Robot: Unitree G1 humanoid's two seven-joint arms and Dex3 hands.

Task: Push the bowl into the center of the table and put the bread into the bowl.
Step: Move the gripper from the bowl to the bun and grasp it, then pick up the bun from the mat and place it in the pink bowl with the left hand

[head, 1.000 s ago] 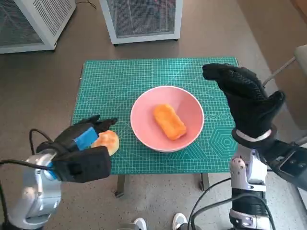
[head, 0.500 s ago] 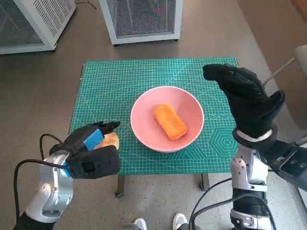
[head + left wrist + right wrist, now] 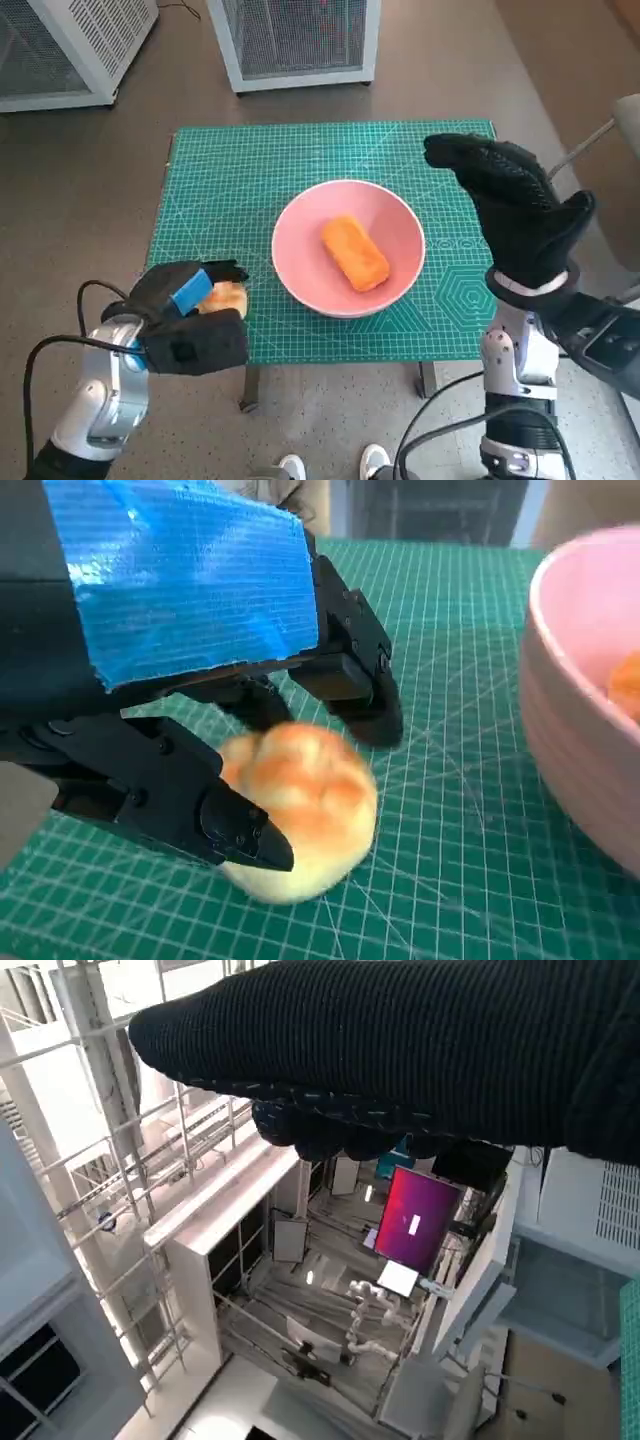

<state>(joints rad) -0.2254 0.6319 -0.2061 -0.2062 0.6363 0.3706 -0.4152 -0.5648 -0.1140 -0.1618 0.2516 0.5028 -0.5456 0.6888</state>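
While my blue-taped black left hand (image 3: 190, 300) sits at the near left edge of the green gridded cutting mat (image 3: 240, 180), I see its fingers (image 3: 350, 680) clasped around the round golden bread roll (image 3: 300, 820), which rests on the mat just beside the pink ceramic bowl (image 3: 400, 225). An orange oblong loaf (image 3: 354, 253) lies inside that bowl. My black-gloved right hand (image 3: 510, 205) hovers spread and empty over the mat's right edge.
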